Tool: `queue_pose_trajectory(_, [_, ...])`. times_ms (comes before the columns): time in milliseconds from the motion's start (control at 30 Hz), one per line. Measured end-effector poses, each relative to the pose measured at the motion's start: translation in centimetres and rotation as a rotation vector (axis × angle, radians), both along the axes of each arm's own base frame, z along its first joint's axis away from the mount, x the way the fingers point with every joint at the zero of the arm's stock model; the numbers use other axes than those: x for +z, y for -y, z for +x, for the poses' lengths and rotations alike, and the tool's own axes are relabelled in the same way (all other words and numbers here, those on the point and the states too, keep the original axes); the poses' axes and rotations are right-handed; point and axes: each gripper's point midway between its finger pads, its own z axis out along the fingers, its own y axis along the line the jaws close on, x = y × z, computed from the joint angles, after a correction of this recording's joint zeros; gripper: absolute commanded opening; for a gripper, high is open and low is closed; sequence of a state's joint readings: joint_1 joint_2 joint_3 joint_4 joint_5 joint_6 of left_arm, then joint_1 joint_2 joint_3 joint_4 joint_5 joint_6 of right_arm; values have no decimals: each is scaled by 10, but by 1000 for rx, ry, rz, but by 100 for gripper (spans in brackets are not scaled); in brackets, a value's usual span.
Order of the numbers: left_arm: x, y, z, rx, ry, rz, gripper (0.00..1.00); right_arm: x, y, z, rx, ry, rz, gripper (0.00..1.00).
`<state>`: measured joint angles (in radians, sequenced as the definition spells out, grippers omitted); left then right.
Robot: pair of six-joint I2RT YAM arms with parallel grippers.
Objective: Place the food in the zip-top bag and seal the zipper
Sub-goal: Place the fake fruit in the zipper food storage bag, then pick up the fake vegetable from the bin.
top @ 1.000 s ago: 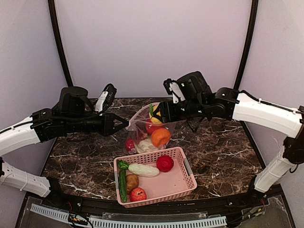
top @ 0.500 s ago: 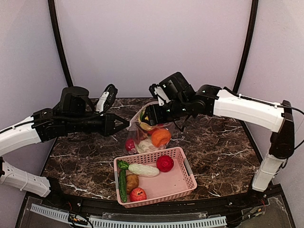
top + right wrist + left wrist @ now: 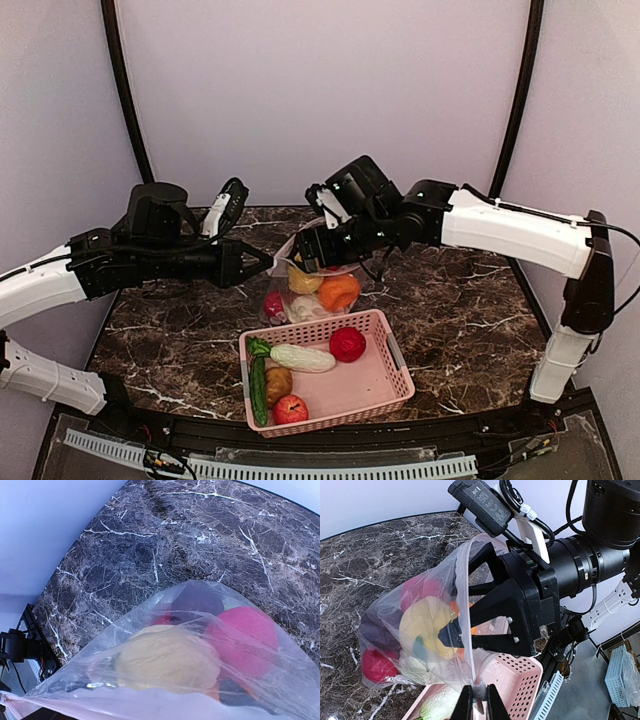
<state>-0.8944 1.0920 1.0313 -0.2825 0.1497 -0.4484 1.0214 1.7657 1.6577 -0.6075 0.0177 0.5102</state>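
The clear zip-top bag (image 3: 318,285) stands on the marble, its mouth lifted. My left gripper (image 3: 268,262) is shut on the mouth edge by the zipper strip (image 3: 466,610), seen pinched in the left wrist view (image 3: 480,696). My right gripper (image 3: 303,252) reaches into the bag mouth, jaws spread open with nothing between them (image 3: 449,612). A yellow fruit (image 3: 303,280) lies loose in the bag just below it (image 3: 167,662), beside an orange ball (image 3: 340,290), a red ball (image 3: 273,303) and a pale cabbage (image 3: 308,308). The right wrist view shows the marble and the filled bag, no fingers.
A pink slatted basket (image 3: 395,385) sits in front of the bag, touching its base. It holds a green cucumber (image 3: 258,385), a pale cabbage (image 3: 300,357), a red ball (image 3: 347,343), a brown potato (image 3: 278,381) and a red apple (image 3: 290,408).
My right gripper moved left and down into the bag mouth with the yellow fruit, then opened; the fruit now lies lower in the bag. The left gripper kept still.
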Motion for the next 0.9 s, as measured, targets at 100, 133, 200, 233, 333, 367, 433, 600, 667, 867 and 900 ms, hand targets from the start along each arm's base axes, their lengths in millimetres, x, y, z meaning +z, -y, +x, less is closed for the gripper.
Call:
queue_pose_trajectory(100, [0,0,0,0,0,1,1,1,0,-1,2,0,3,86])
queue_pose_trajectory(133, [0,0,0,0,0,1,1,2,0,-1,2,1,4,84])
queue_pose_trajectory(200, [0,-1,0,0,0,1,1,5,0,-2,2,4,9,79])
queue_pose_trajectory(233, [1,-1,-1,1,1,-1,1,7,1,-2,1,6,13,76])
queue_pose_trajectory(333, [3,-2,-1,1,5,-5,1,13,2,-3,-3,8,27,68])
queue_pose_trajectory(367, [3,-2,-1,2,6,-5,1,15,3,-3,-3,10,32,67])
queue_pose_trajectory(433, [4,-3,-1,6,8,-7,1,17,4,-5,-8,4,38,64])
queue_pose_trajectory(600, [6,-5,-2,11,11,-7,1,11,3,-10,-3,-5,28,65])
queue_pose_trajectory(667, [8,-7,-2,14,16,-9,1,12,2,-14,7,0,31,67])
queue_pose_trajectory(867, [12,-13,-3,33,26,-12,1,53,18,-28,37,62,103,71])
queue_pose_trajectory(900, [12,-14,-3,34,25,-13,1,65,24,-33,41,81,131,71])
